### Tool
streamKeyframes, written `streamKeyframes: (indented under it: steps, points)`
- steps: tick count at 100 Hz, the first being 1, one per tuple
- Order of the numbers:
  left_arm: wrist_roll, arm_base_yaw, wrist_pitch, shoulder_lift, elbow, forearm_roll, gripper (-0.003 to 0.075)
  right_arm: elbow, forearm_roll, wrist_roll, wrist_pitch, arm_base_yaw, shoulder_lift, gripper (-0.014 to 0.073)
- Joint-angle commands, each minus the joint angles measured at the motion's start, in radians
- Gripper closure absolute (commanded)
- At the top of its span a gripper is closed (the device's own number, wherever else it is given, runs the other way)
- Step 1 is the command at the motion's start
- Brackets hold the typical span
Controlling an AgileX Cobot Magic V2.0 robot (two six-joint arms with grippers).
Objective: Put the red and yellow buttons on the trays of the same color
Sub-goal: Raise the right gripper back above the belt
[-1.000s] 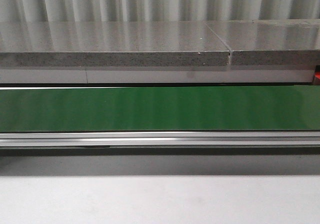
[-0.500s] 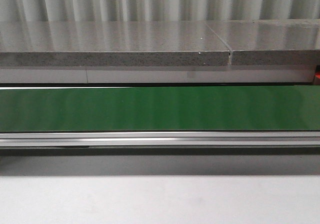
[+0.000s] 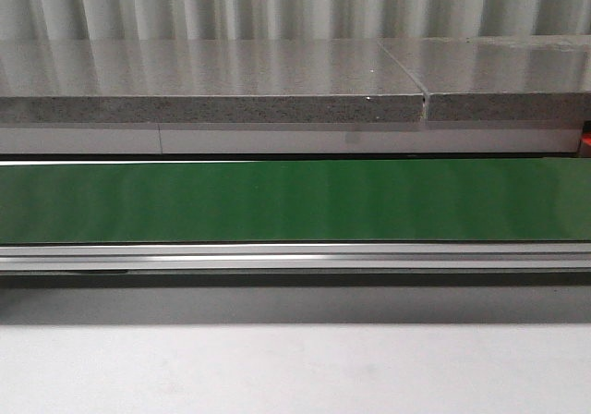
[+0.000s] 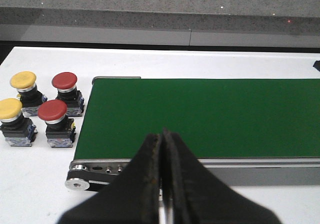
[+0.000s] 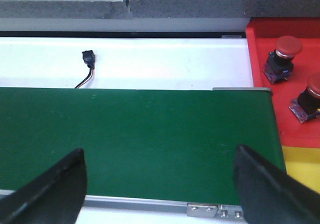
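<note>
Presently four buttons stand upright in a cluster off the belt's end, two yellow (image 4: 23, 80) (image 4: 10, 109) and two red (image 4: 64, 80) (image 4: 52, 110), nearest the left gripper (image 4: 161, 139), which is closed and empty. Green belt (image 4: 210, 116) lies between. Right gripper (image 5: 160, 169) gapes wide, empty, beside the red tray (image 5: 260, 79) holding two red buttons (image 5: 289, 46) (image 5: 315, 86); yellow tray (image 5: 300, 166) adjoins.

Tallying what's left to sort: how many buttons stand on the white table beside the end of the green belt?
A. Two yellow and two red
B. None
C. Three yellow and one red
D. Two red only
A: the left wrist view shows two yellow buttons and two red buttons grouped beside the green belt.
</note>
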Motion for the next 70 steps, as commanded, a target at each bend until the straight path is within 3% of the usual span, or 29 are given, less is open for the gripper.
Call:
streamKeyframes:
  steps: [1, 8, 17, 41, 53, 70]
  points:
    - [-0.001, -0.008, -0.070, 0.009, -0.025, 0.002, 0.0740, -0.008, 0.006, -0.011, -0.031, 0.002, -0.065, 0.0001]
    - [-0.001, -0.008, -0.070, 0.009, -0.025, 0.002, 0.0740, 0.002, 0.006, -0.011, -0.022, 0.002, -0.106, 0.0010]
    - [-0.001, -0.008, -0.070, 0.009, -0.025, 0.002, 0.0740, 0.008, 0.006, -0.011, -0.014, 0.002, -0.148, 0.0092]
    - [-0.001, -0.008, -0.070, 0.009, -0.025, 0.002, 0.0740, 0.008, 0.006, -0.011, 0.010, 0.002, -0.173, 0.0543]
    - [-0.001, -0.008, -0.070, 0.009, -0.025, 0.002, 0.0740, 0.008, 0.006, -0.011, 0.007, 0.002, -0.173, 0.0718]
    - [-0.001, -0.008, -0.070, 0.009, -0.025, 0.002, 0.0740, 0.008, 0.006, -0.011, 0.007, 0.002, -0.173, 0.0713]
